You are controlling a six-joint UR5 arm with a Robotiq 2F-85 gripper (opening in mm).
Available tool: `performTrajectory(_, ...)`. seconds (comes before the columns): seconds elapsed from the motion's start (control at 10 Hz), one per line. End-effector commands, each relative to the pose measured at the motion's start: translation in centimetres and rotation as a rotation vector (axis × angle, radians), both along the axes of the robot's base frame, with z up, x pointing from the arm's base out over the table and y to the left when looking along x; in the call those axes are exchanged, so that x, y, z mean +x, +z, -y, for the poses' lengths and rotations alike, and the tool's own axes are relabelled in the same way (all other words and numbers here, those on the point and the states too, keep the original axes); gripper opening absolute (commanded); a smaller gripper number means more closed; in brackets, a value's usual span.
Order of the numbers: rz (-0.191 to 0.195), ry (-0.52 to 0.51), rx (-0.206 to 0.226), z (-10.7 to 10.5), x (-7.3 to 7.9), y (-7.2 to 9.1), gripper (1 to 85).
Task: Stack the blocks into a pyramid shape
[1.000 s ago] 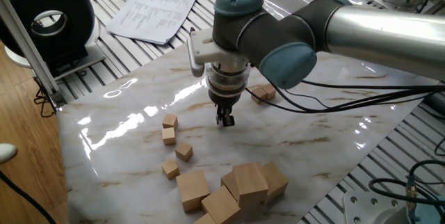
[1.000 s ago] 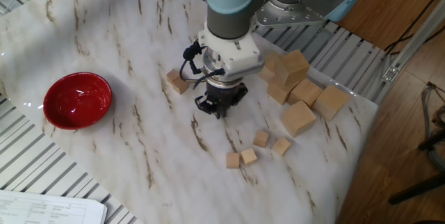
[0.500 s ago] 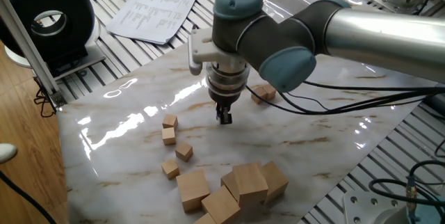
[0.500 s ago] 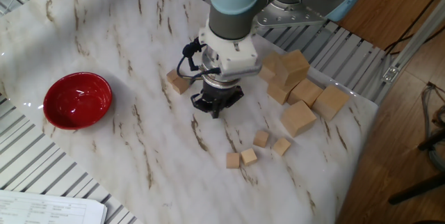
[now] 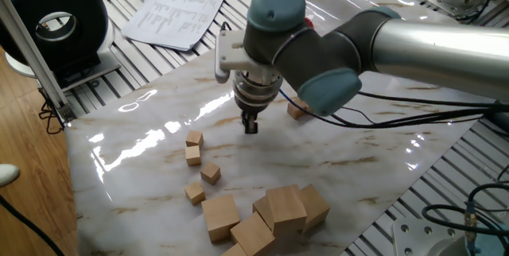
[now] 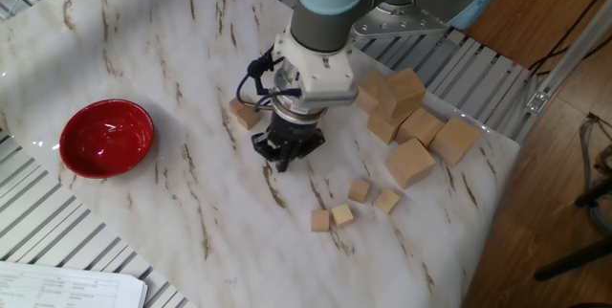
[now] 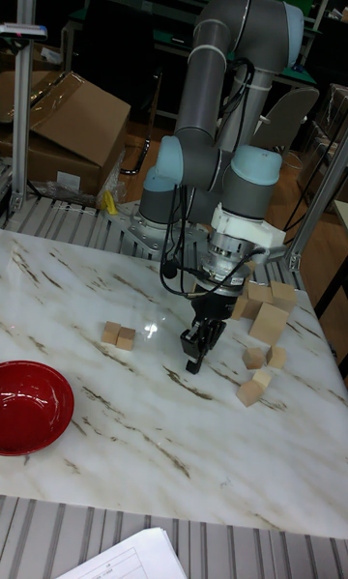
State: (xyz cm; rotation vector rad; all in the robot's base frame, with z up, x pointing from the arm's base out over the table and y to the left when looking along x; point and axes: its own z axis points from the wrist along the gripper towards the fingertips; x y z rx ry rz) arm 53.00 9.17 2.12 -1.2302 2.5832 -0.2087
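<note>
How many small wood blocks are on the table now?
6. Four scattered near the big cubes: block, block, block, block. Two side by side, apart: block, block. The arm may hide more.

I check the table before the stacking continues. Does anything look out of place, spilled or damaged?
Nothing looks spilled or damaged. The small blocks lie apart: four loose ones on one side of the pincer, two side by side on the other. The red bowl stands upright. The larger cubes sit in an untidy heap.

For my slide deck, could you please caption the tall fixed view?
UR5 end effector poised over marble table, two small blocks and red bowl alongside.
</note>
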Motion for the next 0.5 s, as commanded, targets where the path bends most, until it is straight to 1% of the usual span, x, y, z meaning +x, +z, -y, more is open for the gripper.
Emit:
performTrajectory(0.0,0.053,-0.063,0.055,-0.7,1.3,0.6,1.0)
performTrajectory(0.1,-0.002,-0.091,0.053,-0.5,-0.1,0.1,1.0)
performTrajectory(0.2,-0.066,-0.129,0.078,-0.9,-1.6,-0.3,1.0)
performTrajectory(0.3,-0.083,-0.106,0.025,0.2,-2.1,-0.4,1.0)
performTrajectory(0.4,-0.105,-0.1,0.001,0.8,-2.7,-0.6,1.0)
